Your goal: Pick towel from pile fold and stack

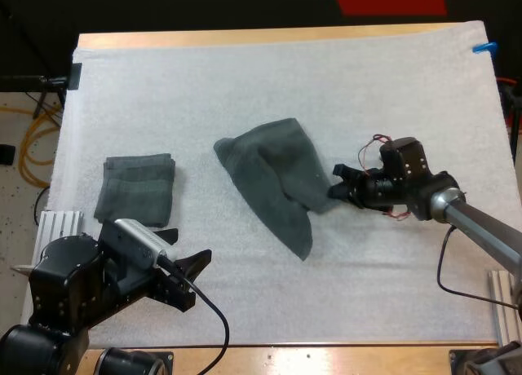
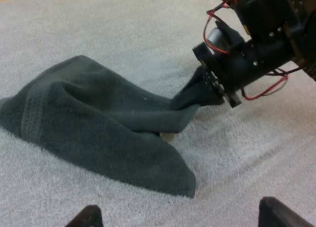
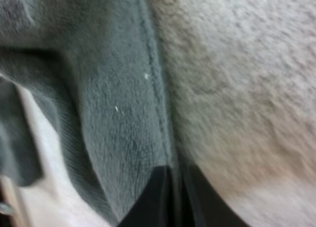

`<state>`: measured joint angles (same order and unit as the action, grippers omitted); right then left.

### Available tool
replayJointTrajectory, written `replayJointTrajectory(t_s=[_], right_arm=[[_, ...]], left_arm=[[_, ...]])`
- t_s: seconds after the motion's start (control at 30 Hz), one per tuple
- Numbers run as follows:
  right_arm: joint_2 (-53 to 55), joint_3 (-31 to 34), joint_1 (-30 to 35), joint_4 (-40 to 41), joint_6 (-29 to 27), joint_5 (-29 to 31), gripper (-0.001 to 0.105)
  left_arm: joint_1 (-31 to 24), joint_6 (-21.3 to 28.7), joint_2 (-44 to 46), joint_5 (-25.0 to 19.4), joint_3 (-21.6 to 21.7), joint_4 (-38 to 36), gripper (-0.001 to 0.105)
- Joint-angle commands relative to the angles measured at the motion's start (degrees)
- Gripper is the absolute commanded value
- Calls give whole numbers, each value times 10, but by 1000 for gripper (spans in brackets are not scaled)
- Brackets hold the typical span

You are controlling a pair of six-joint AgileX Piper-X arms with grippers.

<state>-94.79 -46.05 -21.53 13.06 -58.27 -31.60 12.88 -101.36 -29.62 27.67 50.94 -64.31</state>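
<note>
A crumpled dark grey-green towel (image 1: 273, 179) lies at the middle of the white mat (image 1: 245, 81). My right gripper (image 1: 338, 187) is shut on the towel's right corner; its fingers (image 3: 170, 197) pinch the hemmed edge of the towel (image 3: 113, 113). A folded towel stack (image 1: 136, 187) rests on the mat's left side. My left gripper (image 1: 192, 279) stands open near the front left, apart from both towels. In the left wrist view its fingertips (image 2: 281, 214) stand wide apart over bare mat, short of the towel (image 2: 98, 128), with the right gripper (image 2: 210, 91) at the towel's far corner.
The mat's front edge (image 1: 326, 338) and the wooden table rim lie just beyond my left arm. Bare mat spreads behind the towels and between the stack and the crumpled towel.
</note>
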Motion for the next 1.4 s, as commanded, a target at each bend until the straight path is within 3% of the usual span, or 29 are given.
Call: replayJointTrajectory(t_s=[0.0, 0.27, 0.33, 0.43, 0.6, 0.77, 0.87, 1.03, 1.23, 1.37], right_arm=[[15, 0, 0, 36, -33, 16, 0], [69, 0, 0, 176, -179, 252, 0], [81, 0, 0, 201, -213, 318, 0], [99, 0, 1, 222, -249, 376, 0], [124, 0, 10, 262, -266, 438, 0], [137, 0, 30, 297, -276, 442, 0], [146, 0, 33, 310, -278, 430, 0], [163, 0, 33, 334, -278, 404, 0], [174, 0, 33, 341, -280, 404, 0], [174, 0, 33, 347, -281, 404, 0]], left_arm=[[3, -2, -1, 4, 3, -1, 62], [3, -2, -1, 7, 3, -1, 62], [3, 6, -1, 40, 3, -1, 62], [3, 23, -1, 82, 3, -1, 62], [30, 61, -9, 78, 3, -1, 62], [109, 91, -57, 41, 3, 2, 61], [167, 108, -104, -14, 3, 16, 61], [255, 108, -194, -69, 3, 89, 61], [317, 108, -315, -129, 3, 168, 61], [336, 108, -380, -138, 3, 186, 61]])
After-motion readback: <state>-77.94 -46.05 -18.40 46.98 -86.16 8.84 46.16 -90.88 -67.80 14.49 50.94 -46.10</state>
